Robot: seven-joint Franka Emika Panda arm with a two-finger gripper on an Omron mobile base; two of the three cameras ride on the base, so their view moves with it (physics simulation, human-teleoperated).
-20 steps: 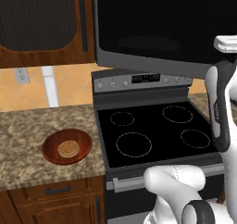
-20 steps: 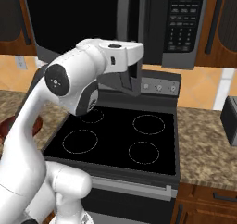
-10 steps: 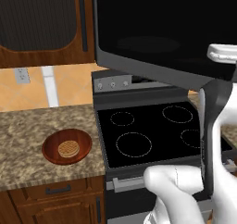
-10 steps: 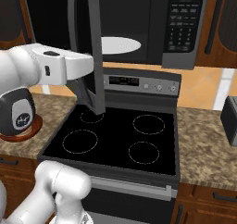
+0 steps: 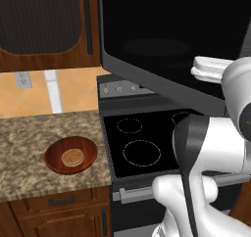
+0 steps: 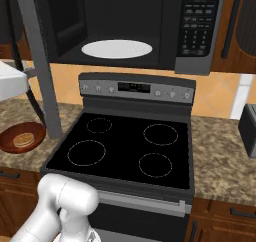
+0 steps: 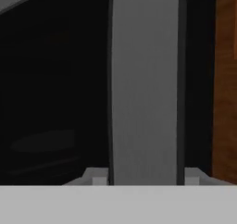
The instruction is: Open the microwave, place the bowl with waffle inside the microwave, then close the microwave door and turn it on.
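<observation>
As seen along the gripper (image 7: pixel 144 177), stands roughly half open, one finger tip on each side of a grey upright bar of the microwave door (image 6: pixel 31 61); cannot tell whether clamped on it or just beside it. Swung wide open to the left over the stove (image 6: pixel 125 151), baring one white turntable (image 6: pixel 116 48) inside the microwave (image 6: pixel 165 21). Down on the worktop (image 5: pixel 29 133), left of the stove: one bowl (image 5: pixel 55 160) holding one waffle (image 5: pixel 72 157), flat and centred. Well apart from the gripper, lower and to its left. Four burner rings on the stove.
</observation>
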